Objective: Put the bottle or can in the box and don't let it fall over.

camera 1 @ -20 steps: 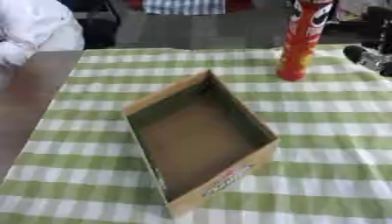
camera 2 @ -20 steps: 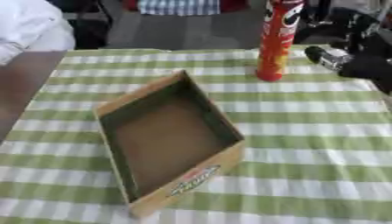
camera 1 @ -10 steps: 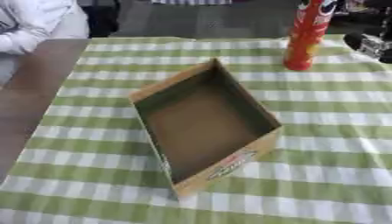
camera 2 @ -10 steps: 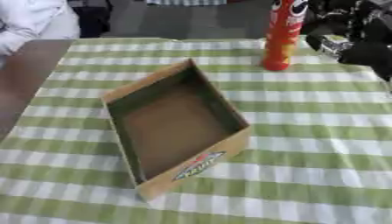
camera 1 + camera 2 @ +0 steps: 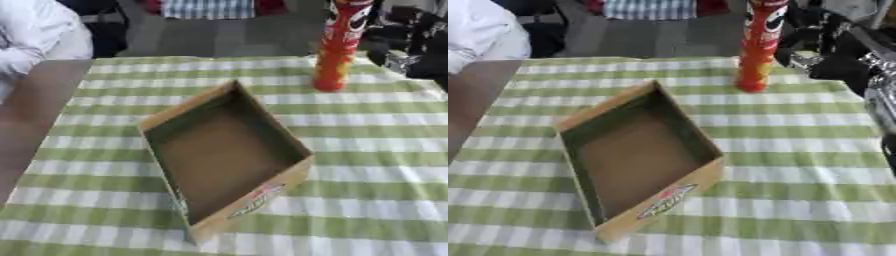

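Note:
A tall red can (image 5: 756,55) stands upright near the table's far right edge. An open cardboard box (image 5: 662,202), brown inside and with a printed label on its front wall, lies askew in the middle of the green-and-white checked cloth (image 5: 798,150), with nothing in it. My right hand (image 5: 829,55), black, hangs just to the right of the can at about mid-height. I cannot make out whether it touches the can. My left hand shows in neither view.
A bare brown strip of table (image 5: 474,105) runs along the left of the cloth. Beyond the far edge are a dark floor and chairs (image 5: 645,10). My silver-and-black right forearm (image 5: 881,95) comes in along the right edge.
The camera has tilted, so the whole picture shifted. My right hand has come a little closer to the can. Can and box stand where they were.

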`<control>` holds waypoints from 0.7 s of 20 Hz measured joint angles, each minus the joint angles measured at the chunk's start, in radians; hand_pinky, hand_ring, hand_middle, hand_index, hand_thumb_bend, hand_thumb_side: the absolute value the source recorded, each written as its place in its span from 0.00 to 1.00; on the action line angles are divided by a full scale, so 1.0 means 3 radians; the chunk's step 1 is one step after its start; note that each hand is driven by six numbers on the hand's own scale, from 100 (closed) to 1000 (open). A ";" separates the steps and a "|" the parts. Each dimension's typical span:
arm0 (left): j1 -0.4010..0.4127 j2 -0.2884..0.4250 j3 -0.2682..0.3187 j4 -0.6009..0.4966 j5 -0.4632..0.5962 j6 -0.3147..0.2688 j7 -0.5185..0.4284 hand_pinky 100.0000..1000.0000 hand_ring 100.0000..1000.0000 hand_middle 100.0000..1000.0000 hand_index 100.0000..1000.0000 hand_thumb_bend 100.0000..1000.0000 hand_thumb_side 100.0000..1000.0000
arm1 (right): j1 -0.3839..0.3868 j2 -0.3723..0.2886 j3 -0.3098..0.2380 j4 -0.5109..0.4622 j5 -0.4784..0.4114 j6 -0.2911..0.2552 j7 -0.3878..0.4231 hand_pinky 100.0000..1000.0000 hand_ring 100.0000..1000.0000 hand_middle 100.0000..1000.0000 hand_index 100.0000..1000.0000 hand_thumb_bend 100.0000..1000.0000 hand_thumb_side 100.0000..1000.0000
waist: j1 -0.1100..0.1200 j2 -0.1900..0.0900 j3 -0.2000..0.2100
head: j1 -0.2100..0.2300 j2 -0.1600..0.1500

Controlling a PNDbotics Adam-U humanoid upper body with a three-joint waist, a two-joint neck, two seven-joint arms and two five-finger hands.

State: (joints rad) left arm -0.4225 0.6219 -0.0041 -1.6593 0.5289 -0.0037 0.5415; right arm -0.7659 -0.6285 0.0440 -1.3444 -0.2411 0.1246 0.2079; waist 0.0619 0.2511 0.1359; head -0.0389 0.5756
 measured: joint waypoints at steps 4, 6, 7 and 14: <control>-0.0001 -0.0006 -0.0018 -0.0001 0.0029 0.0001 -0.0009 0.70 0.79 0.75 0.81 0.56 0.61 | -0.0090 0.0056 0.0001 0.0169 0.0077 0.0002 0.0005 0.98 0.98 0.97 0.97 0.39 0.06 | 0.0011 0.0017 0.0007 | -0.0029 -0.0044; -0.0003 -0.0016 -0.0018 -0.0002 0.0041 -0.0002 -0.0014 0.70 0.79 0.75 0.81 0.56 0.61 | -0.0136 0.0086 0.0000 0.0252 0.0108 0.0004 0.0003 0.98 0.98 0.97 0.97 0.39 0.06 | 0.0012 0.0032 0.0013 | -0.0040 -0.0063; -0.0004 -0.0022 -0.0019 -0.0004 0.0048 -0.0003 -0.0015 0.70 0.79 0.75 0.81 0.56 0.61 | -0.0154 0.0102 -0.0001 0.0289 0.0119 0.0006 0.0001 0.98 0.98 0.97 0.97 0.39 0.06 | 0.0013 0.0039 0.0019 | -0.0047 -0.0076; -0.0033 -0.0030 -0.0037 -0.0019 0.0095 -0.0021 0.0002 0.69 0.78 0.75 0.80 0.56 0.61 | -0.0280 0.0188 -0.0033 0.0546 0.0088 0.0036 -0.0061 0.98 0.98 0.97 0.97 0.38 0.06 | 0.0044 0.0082 0.0048 | -0.0083 -0.0088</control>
State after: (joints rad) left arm -0.4325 0.6130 -0.0151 -1.6650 0.5573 -0.0102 0.5422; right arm -0.8498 -0.5721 0.0340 -1.1806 -0.2147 0.1354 0.1896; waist 0.0752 0.2757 0.1503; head -0.0638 0.5492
